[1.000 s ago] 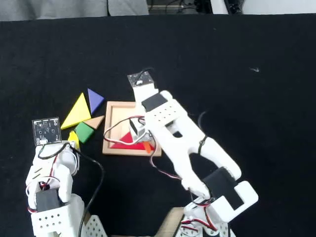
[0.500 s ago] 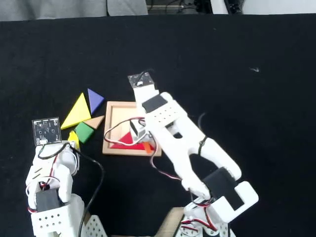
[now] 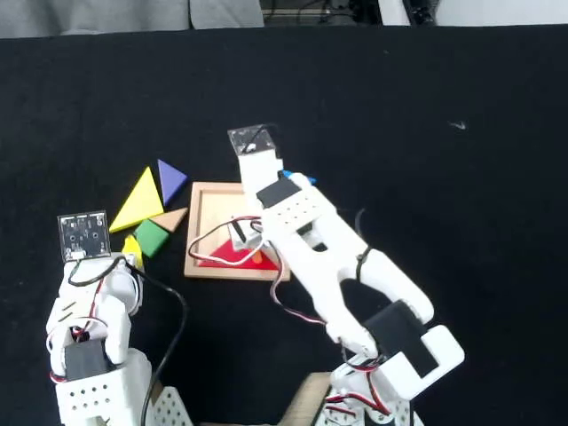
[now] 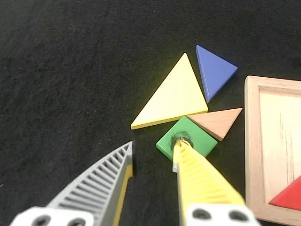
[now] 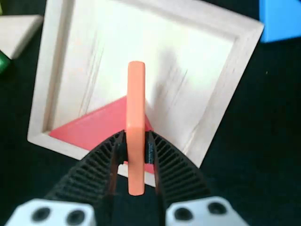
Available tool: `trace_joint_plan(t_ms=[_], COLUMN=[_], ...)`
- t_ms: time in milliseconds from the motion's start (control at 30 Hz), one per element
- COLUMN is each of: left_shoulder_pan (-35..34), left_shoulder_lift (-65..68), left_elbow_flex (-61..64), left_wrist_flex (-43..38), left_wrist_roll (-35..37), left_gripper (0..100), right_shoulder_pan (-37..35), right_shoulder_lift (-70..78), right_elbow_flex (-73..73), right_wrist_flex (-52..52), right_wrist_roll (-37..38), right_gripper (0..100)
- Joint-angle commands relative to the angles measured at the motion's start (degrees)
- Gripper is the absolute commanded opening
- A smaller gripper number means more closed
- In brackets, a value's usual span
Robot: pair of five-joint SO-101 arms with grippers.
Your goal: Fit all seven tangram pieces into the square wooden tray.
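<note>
Edgewise over the square wooden tray [image 5: 222, 94], an orange piece [image 5: 136, 103] is clamped upright in the right gripper [image 5: 135, 146], apparently so it can be lowered onto the bare floor next to the red triangle [image 5: 99, 125] at the tray's six o'clock side in the high view. At the tray's nine o'clock, the left gripper [image 4: 154, 143] hangs with fingers spread over the green square [image 4: 197, 139], beside the yellow triangle [image 4: 174, 96], blue triangle [image 4: 214, 70] and tan triangle [image 4: 216, 122].

Your red triangle [image 5: 101, 125] lies flat along the near side of the wooden tray [image 5: 44, 70], with the orange piece [image 5: 136, 117] held on edge over it. The yellow triangle [image 4: 174, 96], blue triangle [image 4: 214, 70], tan triangle [image 4: 217, 122] and green square [image 4: 200, 139] cluster just beside the tray.
</note>
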Motion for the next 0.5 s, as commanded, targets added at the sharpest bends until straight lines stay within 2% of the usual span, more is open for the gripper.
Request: trace_joint_plan(t_ms=[0, 133, 467], left_shoulder_pan=[0.1, 0.1, 0.1], left_shoulder_lift=[-0.4, -0.4, -0.4], left_elbow_flex=[1.1, 1.1, 1.1], left_wrist_flex=[-0.2, -0.2, -0.2], left_wrist_roll=[0.3, 0.3, 0.3], left_gripper=[15, 15, 15], right_shoulder_pan=[1.8, 5.5, 5.6], right_shoulder_lift=[-1.5, -1.5, -1.5], right_elbow_flex=[-0.3, 0.0, 0.5], right_wrist_flex=[-2.0, -1.6, -2.0], right_wrist_roll=[-0.5, -0.5, -0.6], right_gripper=[1.1, 1.1, 1.2])
